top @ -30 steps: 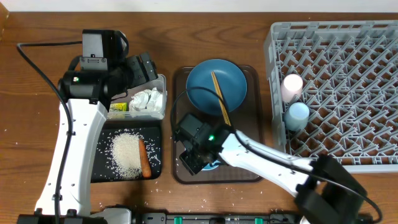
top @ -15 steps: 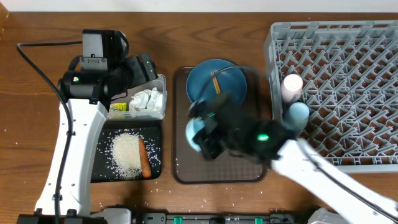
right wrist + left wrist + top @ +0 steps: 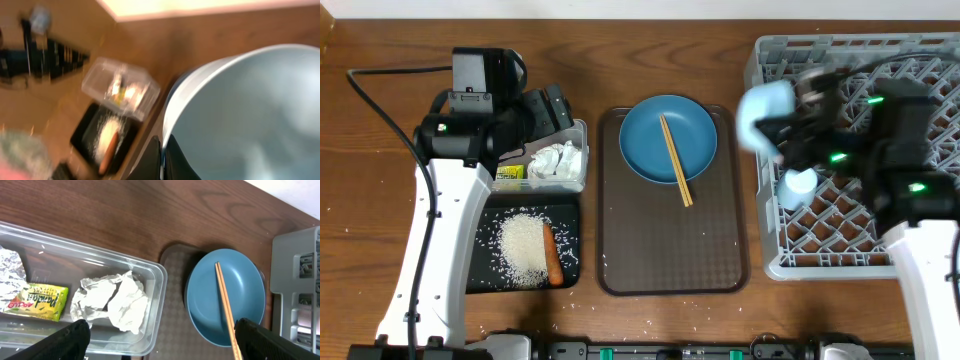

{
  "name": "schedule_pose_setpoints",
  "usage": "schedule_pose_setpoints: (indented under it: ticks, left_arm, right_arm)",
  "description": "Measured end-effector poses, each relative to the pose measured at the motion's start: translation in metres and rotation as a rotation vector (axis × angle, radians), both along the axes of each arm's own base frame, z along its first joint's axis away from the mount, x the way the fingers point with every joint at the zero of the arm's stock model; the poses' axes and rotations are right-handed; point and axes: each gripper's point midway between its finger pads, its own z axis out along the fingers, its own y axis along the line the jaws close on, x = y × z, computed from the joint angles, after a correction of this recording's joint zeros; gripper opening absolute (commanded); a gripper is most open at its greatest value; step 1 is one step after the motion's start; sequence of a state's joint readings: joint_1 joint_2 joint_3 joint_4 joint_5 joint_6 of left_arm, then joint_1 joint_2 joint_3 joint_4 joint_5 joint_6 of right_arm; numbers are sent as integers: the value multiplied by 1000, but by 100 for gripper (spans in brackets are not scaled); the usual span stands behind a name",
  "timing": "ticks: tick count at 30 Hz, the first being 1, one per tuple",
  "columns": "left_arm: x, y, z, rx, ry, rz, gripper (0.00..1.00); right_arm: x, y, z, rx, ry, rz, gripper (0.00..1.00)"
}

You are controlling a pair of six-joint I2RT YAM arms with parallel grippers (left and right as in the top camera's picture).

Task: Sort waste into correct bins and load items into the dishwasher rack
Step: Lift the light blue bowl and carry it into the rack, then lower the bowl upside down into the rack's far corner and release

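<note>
Left claw [image 3: 165, 342]: wide open, empty, hanging over the clear tub [image 3: 582, 130], touching nothing. Clear tub, far left of tabletop: holds foil scrap [image 3: 10, 272], snack wrapper [image 3: 37, 300] and crumpled tissue [image 3: 117, 302], in that order leftward to rightward in the left wrist view. Black tray [image 3: 485, 270], just on the near side of the tub: holds rice [image 3: 523, 248] with the carrot [image 3: 552, 255] along its right edge. Brown serving tray [image 3: 660, 250], centre: bears the dark blue plate [image 3: 645, 150] at its far end; chopsticks [image 3: 674, 158] lie across the plate, long axis from far-left to near-right, near tips past the rim onto the tray. Pale bowl [image 3: 765, 115]: off the tabletop, carried above the left wall of the dishwasher rack [image 3: 820, 235], on the left side of its holder. Right claw [image 3: 798, 128]: closed on the bowl's rim; the right wrist view, blurred, shows the bowl's hollow facing the camera. Light blue cup [image 3: 798, 184]: in the rack's left column, just nearside of the bowl; pink cup not visible. Judgement: loading step in hand; the bowl needs to go rightward and down among free pegs clear of that cup. The right arm is the nearer; the left is well apart.
</note>
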State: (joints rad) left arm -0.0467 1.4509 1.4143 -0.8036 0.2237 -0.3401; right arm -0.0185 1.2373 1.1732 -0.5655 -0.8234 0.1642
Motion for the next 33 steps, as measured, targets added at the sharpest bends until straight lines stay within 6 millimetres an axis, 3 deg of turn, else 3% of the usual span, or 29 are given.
schedule_pose_setpoints:
  ticks: [6,14,22,27,33]
  left_arm:
    - [0,0,0,2,0,1,95]
    - [0,0,0,2,1,2,95]
    - [0,1,0,3,1,2,95]
    - [0,1,0,3,0,2,95]
    - [0,1,0,3,0,2,95]
  right_arm:
    - [38,-69,29,74,-213,-48,1]
    - [79,-112,17,97,-344,-23,1]
    - [127,-145,-21,195,-383,-19,1]
    - [141,-163,-56,266,-302,-54,1]
    - [150,-171,-98,318,-221,-67,1]
